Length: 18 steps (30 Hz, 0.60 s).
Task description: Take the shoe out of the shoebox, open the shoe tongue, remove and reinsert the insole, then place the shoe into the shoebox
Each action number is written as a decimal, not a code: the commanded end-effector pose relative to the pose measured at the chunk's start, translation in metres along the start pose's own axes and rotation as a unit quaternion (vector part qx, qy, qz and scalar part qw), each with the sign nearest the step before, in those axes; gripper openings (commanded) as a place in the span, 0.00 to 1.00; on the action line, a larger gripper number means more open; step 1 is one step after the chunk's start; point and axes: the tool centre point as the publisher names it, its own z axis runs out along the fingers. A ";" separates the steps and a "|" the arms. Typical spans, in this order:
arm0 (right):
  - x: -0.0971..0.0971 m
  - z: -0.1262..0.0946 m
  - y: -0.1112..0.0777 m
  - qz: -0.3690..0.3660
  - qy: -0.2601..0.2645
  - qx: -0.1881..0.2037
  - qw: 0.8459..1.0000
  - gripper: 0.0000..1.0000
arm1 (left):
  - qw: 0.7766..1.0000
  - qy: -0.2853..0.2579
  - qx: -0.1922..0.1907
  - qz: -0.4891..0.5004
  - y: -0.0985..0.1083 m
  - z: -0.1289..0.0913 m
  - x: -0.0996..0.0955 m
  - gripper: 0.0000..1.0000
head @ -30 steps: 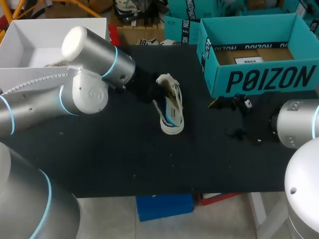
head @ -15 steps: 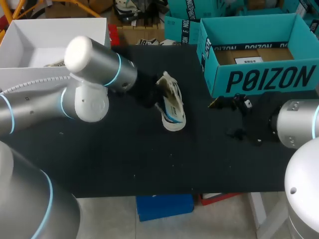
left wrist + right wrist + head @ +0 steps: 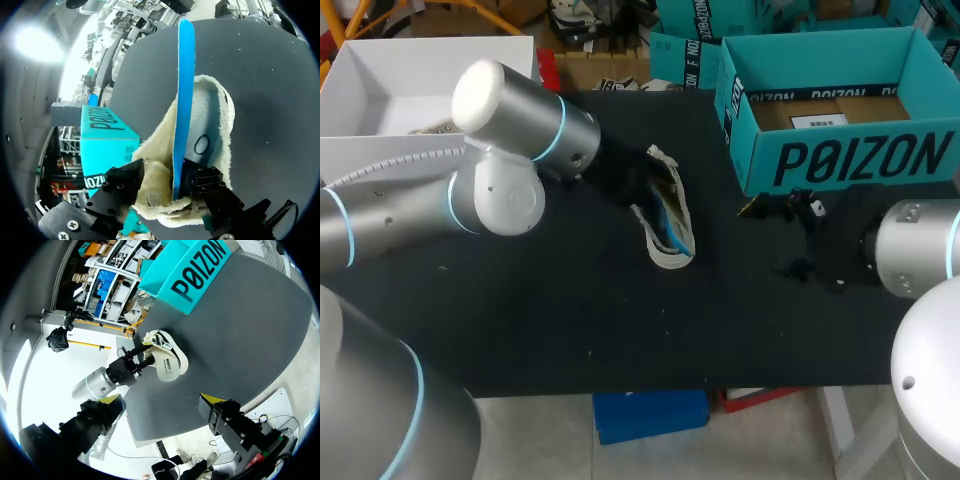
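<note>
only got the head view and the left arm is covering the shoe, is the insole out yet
observer: partly. In the left wrist view the blue insole stands on edge. Its far end rises past the rim of the shoe, and its near end is down by the left gripper.
operator: ok and is my right arm holding anything
observer: no. The right wrist view shows the right gripper with its fingers wide open and nothing between them. The shoe is well ahead of it.
</note>
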 end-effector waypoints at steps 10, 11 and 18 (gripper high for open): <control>-0.006 0.001 -0.007 0.007 0.006 -0.078 0.997 1.00 | 0.997 -0.019 0.067 0.013 -0.028 -0.013 -0.001 0.35; -0.006 0.001 -0.007 0.007 0.006 -0.078 0.997 1.00 | 0.997 -0.017 0.071 0.013 -0.029 -0.013 -0.001 0.35; -0.006 0.001 -0.007 0.007 0.006 -0.078 0.997 1.00 | 0.996 0.010 0.092 0.018 -0.035 -0.010 0.003 0.28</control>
